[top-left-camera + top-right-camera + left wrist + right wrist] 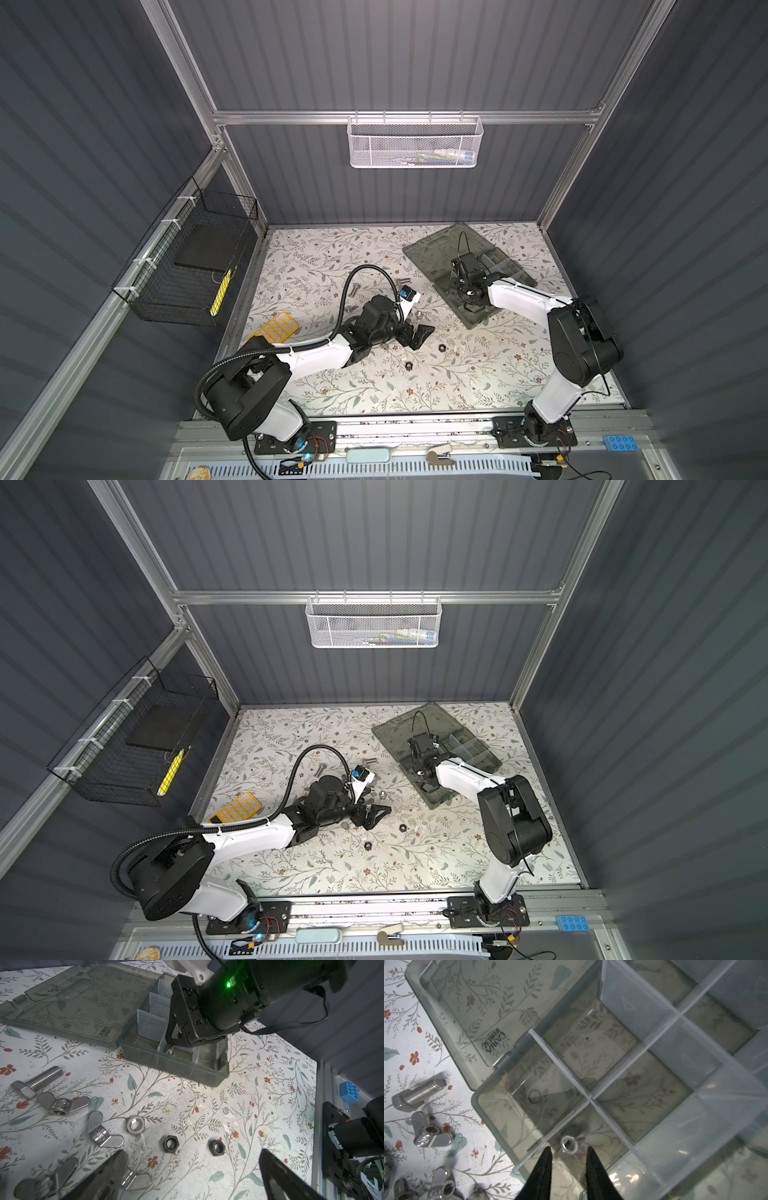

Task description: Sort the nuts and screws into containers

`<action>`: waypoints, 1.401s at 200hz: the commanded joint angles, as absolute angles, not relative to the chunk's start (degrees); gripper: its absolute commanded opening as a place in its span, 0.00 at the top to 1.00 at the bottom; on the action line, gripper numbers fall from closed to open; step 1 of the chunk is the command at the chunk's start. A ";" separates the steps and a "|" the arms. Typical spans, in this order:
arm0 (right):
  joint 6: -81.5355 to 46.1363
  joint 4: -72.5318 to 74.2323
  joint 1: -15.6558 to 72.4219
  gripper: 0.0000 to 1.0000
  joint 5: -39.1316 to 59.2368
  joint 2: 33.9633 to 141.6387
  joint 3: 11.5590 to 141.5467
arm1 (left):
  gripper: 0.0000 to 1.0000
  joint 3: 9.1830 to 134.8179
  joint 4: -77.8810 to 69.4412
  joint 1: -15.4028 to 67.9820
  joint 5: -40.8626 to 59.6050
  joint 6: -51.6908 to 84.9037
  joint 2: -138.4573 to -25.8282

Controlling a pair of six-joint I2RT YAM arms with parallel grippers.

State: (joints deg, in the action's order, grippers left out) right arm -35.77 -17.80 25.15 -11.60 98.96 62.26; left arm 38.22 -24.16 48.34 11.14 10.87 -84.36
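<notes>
- In both top views, the left gripper (422, 338) (377, 817) is hovering low over the floral table (478, 386), jaws spread wide and carrying nothing. Two black nuts (441, 347) (409, 365) are lying just beside it, and a silver bolt (354, 289) is resting farther back.
- Also in both top views, the right gripper (471, 309) (428, 788) is reaching down into the open organizer case (432, 249), at the end nearest the arms' bases. The case's lid is lying flat beside its tray.
- In the left wrist view, the left gripper's dark fingers (108, 1176) are standing far apart. Beyond them on the table, the black nuts (170, 1144), a silver hex nut (135, 1125), wing nuts (63, 1103) and the silver bolt (37, 1082) are lying loose. Farther off, the right gripper (173, 1043) is dipping into the organizer case (176, 1068), and a small silver nut (170, 1052) is sitting in the compartment beneath it.
- In the right wrist view, the right gripper (568, 1147) is holding its fingers (544, 1167) slightly parted. The small silver nut (569, 1144) is showing between the tips with a gap on either side — it is not gripped. It is lying inside a compartment walled by pale dividers (560, 1064). Outside the case, the silver bolt (417, 1093) and wing nuts (429, 1132) are lying on the table.
</notes>
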 commanded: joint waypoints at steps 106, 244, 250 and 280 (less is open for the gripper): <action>-33.81 -19.60 25.72 0.49 -11.60 91.79 60.71 | 0.00 35.57 -25.82 48.28 0.24 8.70 -79.65; -33.35 -14.39 37.12 0.37 -4.85 100.37 68.84 | 0.00 31.69 -22.21 34.73 -1.98 21.51 -72.47; -33.55 -14.28 37.55 0.37 -4.59 101.41 69.53 | 0.00 31.46 -22.65 34.57 -1.49 21.76 -72.29; -34.08 -14.31 39.27 0.41 -2.83 106.82 73.13 | 0.00 30.78 -23.38 33.94 -1.17 22.89 -71.80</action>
State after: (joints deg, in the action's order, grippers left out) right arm -33.10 -14.50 37.91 -5.04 103.61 70.17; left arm 31.83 -21.23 34.39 -3.31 20.45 -73.71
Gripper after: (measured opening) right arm 0.601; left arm 0.997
